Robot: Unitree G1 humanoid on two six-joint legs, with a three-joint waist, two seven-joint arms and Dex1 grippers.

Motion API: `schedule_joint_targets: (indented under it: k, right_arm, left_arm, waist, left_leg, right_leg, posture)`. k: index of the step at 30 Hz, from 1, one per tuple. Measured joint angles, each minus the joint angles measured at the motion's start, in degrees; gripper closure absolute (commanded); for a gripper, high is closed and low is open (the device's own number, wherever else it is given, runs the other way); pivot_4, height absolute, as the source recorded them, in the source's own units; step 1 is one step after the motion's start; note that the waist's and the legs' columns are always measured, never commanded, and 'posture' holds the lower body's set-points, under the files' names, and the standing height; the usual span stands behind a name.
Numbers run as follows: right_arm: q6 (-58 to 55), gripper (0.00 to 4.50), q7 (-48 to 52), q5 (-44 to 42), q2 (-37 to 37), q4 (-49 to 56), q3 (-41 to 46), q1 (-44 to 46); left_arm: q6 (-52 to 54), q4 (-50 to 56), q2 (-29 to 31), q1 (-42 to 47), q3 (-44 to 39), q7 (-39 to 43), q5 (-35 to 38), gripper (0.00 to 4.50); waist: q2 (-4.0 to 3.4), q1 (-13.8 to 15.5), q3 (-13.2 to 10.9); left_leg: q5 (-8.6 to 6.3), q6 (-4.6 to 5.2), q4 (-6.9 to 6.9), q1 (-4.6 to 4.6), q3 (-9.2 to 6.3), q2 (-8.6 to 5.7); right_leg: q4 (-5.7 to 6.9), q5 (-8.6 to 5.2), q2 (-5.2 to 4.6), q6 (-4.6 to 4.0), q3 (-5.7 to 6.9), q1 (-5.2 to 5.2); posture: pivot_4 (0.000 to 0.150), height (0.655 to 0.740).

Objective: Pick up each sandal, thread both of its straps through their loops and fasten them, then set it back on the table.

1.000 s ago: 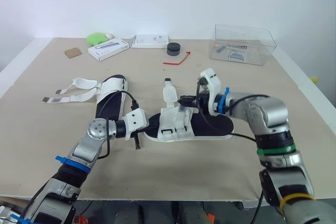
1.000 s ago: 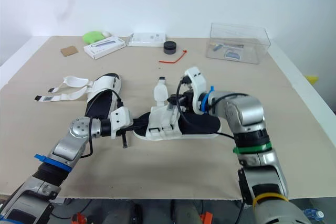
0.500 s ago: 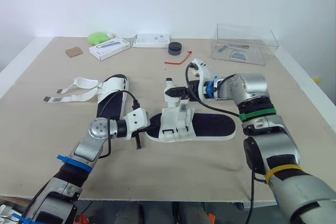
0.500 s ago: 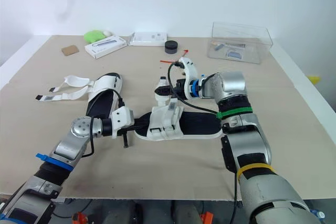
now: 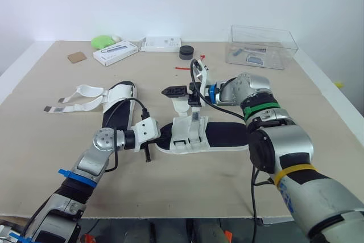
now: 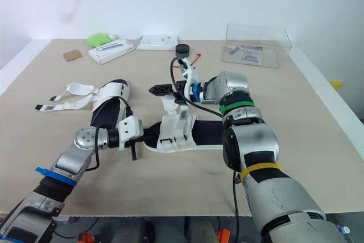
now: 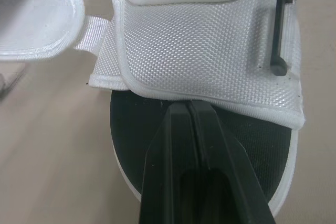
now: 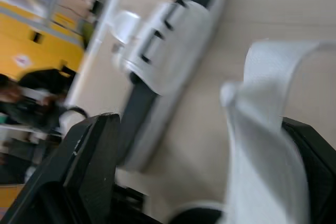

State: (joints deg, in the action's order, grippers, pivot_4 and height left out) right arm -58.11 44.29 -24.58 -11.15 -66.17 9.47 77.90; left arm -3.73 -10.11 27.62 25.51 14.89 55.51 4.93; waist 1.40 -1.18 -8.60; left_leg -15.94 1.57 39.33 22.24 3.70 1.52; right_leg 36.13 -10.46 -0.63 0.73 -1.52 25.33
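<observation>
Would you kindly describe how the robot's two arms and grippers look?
The left arm is silver-grey with a round joint, a blue band, a black ribbed sleeve and a looping black cable. The right arm is silver-grey with green and yellow bands and a blue wrist ring. The left gripper and right gripper have white housings and black fingers.

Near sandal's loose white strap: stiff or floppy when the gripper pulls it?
Probably floppy: the strap curves up off the sandal and folds over. Likely light, being thin webbing. It could slip from the right gripper's open fingers.
</observation>
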Motion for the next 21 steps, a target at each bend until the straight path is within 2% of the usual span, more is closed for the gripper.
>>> schedule_joint_targets:
  k: [10, 19, 21]
  right_arm:
    - [1.87, 0.05, -0.77, 0.07, 1.15, -2.26, 3.81, 1.62]
    - [0.7, 0.05, -0.58, -0.63, -1.31, -1.17, 6.87, 3.98]
    - [0.38, 0.56, -0.56, -1.0, -1.43, -0.83, 7.04, 4.04]
  left_arm:
    - [0.03, 0.13, -0.05, -0.18, -0.03, -0.34, 0.0, 4.5]
    - [0.06, 0.22, -0.12, -0.33, -0.06, -0.49, 0.0, 4.5]
    - [0.06, 0.11, -0.15, -0.24, -0.06, -0.45, 0.0, 4.5]
  waist:
    - [0.0, -0.03, 0.0]
    - [-0.01, -0.02, -0.01]
    - [-0.01, -0.03, 0.0]
  left_leg:
    - [0.0, 0.0, 0.0, 0.01, -0.02, 0.0]
    - [0.0, 0.0, 0.0, 0.03, -0.03, 0.0]
    - [0.0, 0.0, 0.0, 0.03, -0.03, 0.0]
  right_leg:
    - [0.0, 0.0, 0.0, 0.0, 0.01, 0.0]
    - [-0.01, 0.0, 0.0, 0.0, 0.02, 0.01]
    - [-0.01, 0.0, 0.0, 0.0, 0.01, 0.0]
  posture:
    - [0.15, 0.74]
    - [0.15, 0.74]
    - [0.15, 0.74]
